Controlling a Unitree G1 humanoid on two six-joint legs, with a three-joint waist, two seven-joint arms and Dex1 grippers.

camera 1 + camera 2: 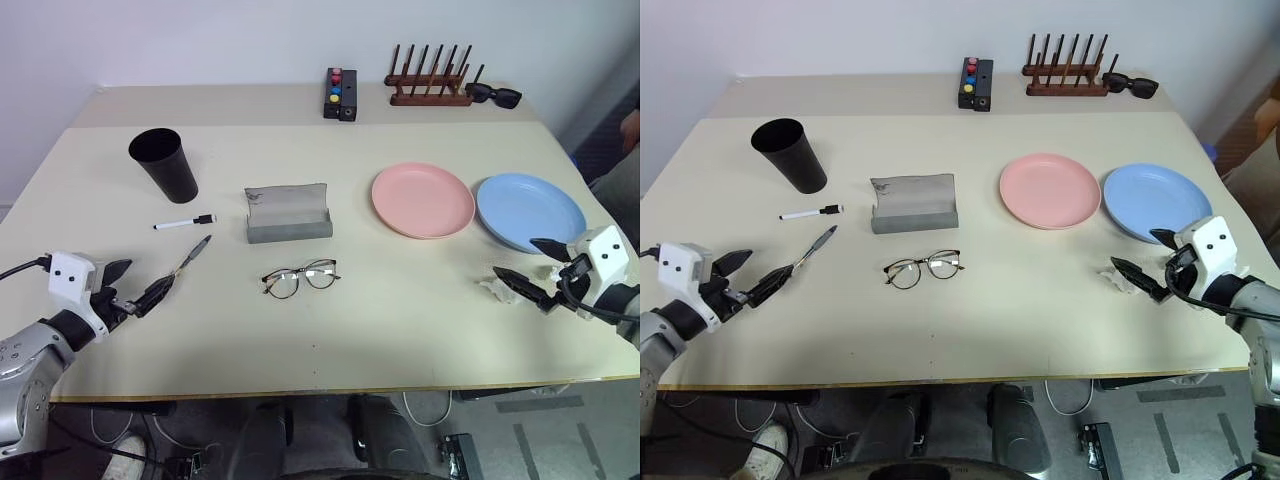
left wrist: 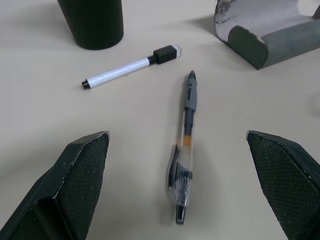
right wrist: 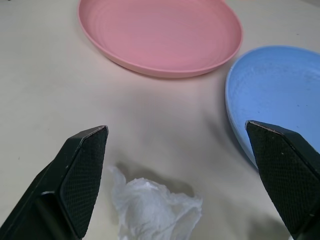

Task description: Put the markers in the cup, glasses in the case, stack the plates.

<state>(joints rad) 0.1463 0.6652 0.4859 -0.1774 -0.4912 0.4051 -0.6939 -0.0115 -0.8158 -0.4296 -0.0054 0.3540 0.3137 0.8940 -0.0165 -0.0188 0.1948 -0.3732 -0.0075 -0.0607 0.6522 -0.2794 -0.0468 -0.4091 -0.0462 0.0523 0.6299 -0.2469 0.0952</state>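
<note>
The black cup (image 1: 165, 163) stands upright at the far left. Near it lie the white marker (image 1: 185, 222) with its black cap and the clear pen with its grey grip (image 1: 192, 253). My left gripper (image 1: 140, 283) hovers open just short of the pen (image 2: 186, 145), which lies between its fingers' lines. The grey case (image 1: 289, 213) stands open at mid-table, with the glasses (image 1: 300, 278) folded in front of it. The pink plate (image 1: 422, 200) and the blue plate (image 1: 530, 211) lie side by side on the right. My right gripper (image 1: 520, 260) is open and empty, just before the blue plate.
A crumpled white tissue (image 3: 155, 210) lies under my right gripper. Along the back edge stand a wooden peg rack (image 1: 430, 80), black sunglasses (image 1: 494, 95) and a small black box with coloured buttons (image 1: 341, 93).
</note>
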